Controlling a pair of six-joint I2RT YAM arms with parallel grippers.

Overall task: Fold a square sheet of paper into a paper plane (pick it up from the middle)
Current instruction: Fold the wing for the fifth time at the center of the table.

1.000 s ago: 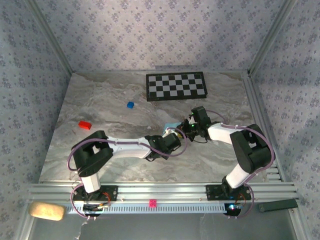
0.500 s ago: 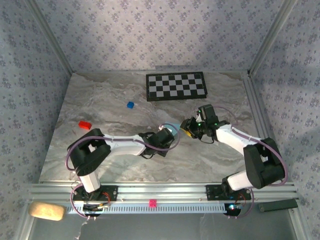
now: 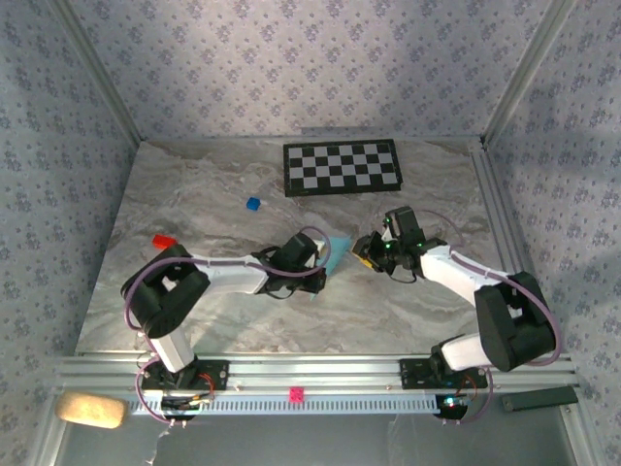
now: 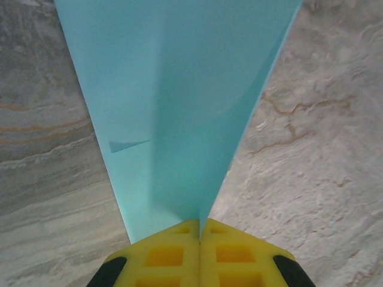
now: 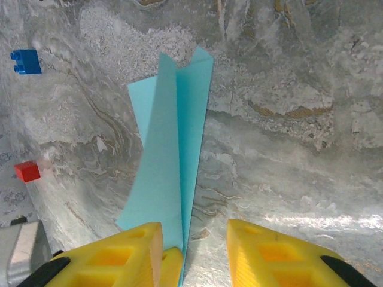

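- Just on the near side of the checkerboard (image 3: 342,167), towards the arm bases, the square sheet of paper (image 3: 337,252) sits between the two grippers, folded along a centre crease into a long, narrow shape.
- The left gripper (image 4: 198,229) is pinched fully closed on the crease at one end. The sheet's long axis runs straight out from its fingertips.
- The right gripper (image 5: 194,233) has its jaws parted and clamps nothing. The sheet's near end sits outside that gap, off to one side; I cannot tell whether it touches.
- The sheet lies lengthwise straight ahead of the right gripper, but closing there would not catch it.
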